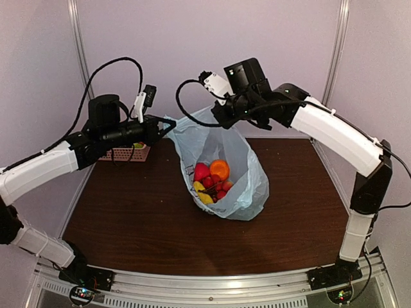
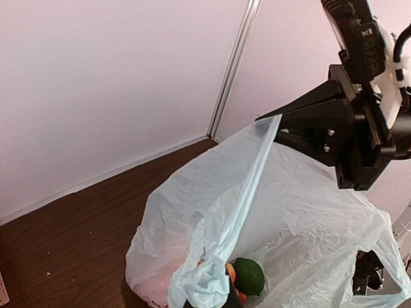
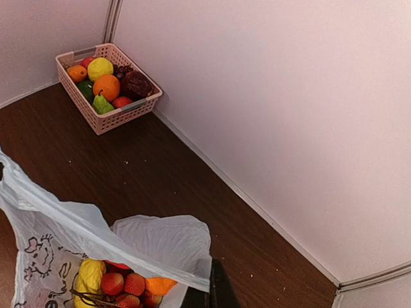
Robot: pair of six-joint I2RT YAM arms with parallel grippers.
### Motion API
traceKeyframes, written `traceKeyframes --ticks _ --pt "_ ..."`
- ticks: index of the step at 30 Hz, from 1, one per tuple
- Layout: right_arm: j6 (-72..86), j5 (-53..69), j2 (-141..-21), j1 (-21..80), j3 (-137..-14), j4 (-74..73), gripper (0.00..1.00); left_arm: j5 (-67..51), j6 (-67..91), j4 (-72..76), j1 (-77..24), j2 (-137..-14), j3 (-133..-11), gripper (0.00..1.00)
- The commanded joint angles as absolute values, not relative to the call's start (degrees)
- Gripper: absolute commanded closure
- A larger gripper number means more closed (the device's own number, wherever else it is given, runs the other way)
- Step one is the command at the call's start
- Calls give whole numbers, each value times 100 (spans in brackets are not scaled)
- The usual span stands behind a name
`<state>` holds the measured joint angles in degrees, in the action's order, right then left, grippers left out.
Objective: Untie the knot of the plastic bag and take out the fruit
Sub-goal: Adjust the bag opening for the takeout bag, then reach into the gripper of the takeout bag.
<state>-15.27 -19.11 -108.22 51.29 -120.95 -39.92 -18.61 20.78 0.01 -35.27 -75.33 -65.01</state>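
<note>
Now left gripper (image 1: 168, 126) and right gripper (image 1: 217, 115) each clamped on bag (image 1: 247, 173) handle, mouth stretched open at table (image 1: 128, 218) centre. Seemingly knot undone; next, one gripper must release, reach in for fruit (image 1: 215, 178).

Your way to the fruit (image 1: 215, 178) lies from above, through the mouth of the plastic bag (image 1: 249, 176), stretched between the left gripper (image 1: 171, 126) and right gripper (image 1: 216, 118); the basket (image 1: 128, 154) crowds the far-left corner of the table (image 1: 141, 215).

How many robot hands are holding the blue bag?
2. The left gripper pinches the left side of the plastic bag at its rim. The right gripper pinches the opposite side, held up high. Both arms are in full view, so none is hidden.
</note>
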Motion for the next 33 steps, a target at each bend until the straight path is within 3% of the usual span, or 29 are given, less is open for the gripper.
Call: traceKeyframes --ticks 1,9,10,13,15,17,23,29,33 --pt "-1303 -2185 -10147 4916 -11998 -4107 100 -1648 1724 -128 -3445 -7653 -6639 100" --pt "-126 -1200 -9534 4990 -10137 -3434 100 -732 1921 -44 -3445 -7277 -5742 100" --pt "-18 -1063 -9481 5011 -9921 -3267 100 -741 1924 -44 -3445 -7154 -5625 91" --pt "427 -851 -9334 5043 -9570 -2946 100 -951 1925 -44 -3460 -6712 -5365 42" --pt "530 -866 -9338 5056 -9533 -2889 100 -1008 1954 -109 -3524 -6378 -5288 26" --pt "607 -867 -9347 5054 -9536 -2848 100 -807 1951 -289 -3738 -6063 -5287 21" --pt "754 -788 -9349 5065 -9594 -2745 100 -591 2249 -604 -4622 -5888 -5300 23" --pt "845 -729 -9291 5071 -9618 -2715 100 -800 2334 -189 -5144 -6768 -5344 47" --pt "887 -735 -9213 5072 -9573 -2714 100 -747 2300 113 -5288 -7276 -5535 53"
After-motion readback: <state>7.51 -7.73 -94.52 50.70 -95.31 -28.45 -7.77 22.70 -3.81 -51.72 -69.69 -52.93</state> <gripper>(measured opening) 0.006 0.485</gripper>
